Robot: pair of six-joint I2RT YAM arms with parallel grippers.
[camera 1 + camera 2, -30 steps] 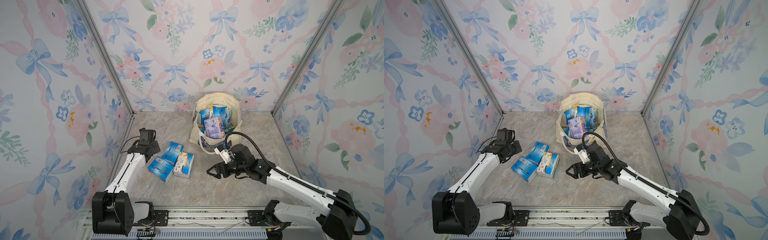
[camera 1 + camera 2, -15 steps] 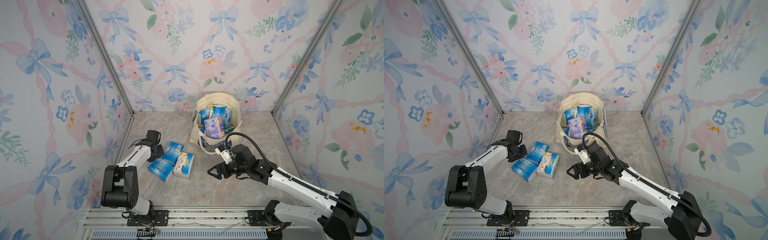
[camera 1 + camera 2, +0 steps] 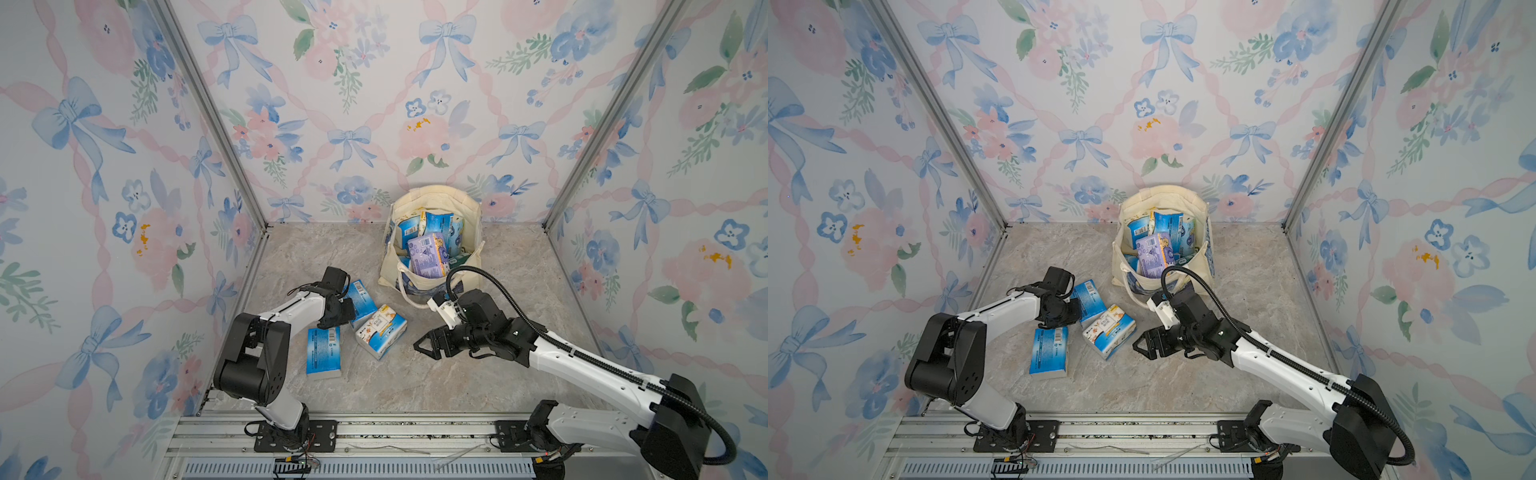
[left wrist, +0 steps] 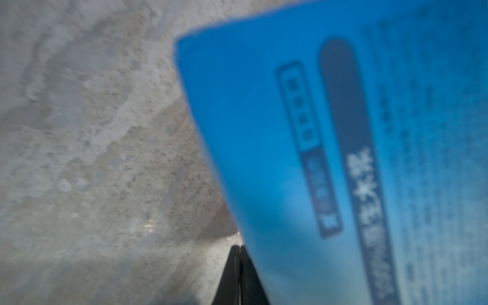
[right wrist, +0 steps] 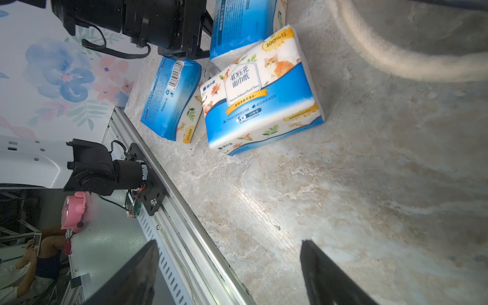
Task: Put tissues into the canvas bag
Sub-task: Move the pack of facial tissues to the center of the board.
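The cream canvas bag (image 3: pixel 432 196) (image 3: pixel 1160 194) stands open at the back, with several tissue packs inside and a lilac one (image 3: pixel 428 254) on top. Three tissue packs lie on the floor: a blue one (image 3: pixel 360 296) (image 4: pixel 330 148), a cat-print one (image 3: pixel 382 330) (image 5: pixel 261 97), and a blue one (image 3: pixel 324 352) (image 5: pixel 169 100) nearer the front. My left gripper (image 3: pixel 347 311) (image 4: pixel 239 247) is shut and empty, its tips against the side of the first blue pack. My right gripper (image 3: pixel 424 347) (image 5: pixel 229 241) hovers open and empty, right of the cat-print pack.
Floral walls close in the marble floor (image 3: pixel 415 382) on three sides. An aluminium rail (image 3: pixel 374 432) carrying both arm bases runs along the front edge. The bag's rope handle (image 3: pixel 405 291) droops onto the floor toward my right wrist.
My left arm swung in from the left wall to the packs and its jaws closed. The front blue pack shifted and turned. My right gripper stayed almost still.
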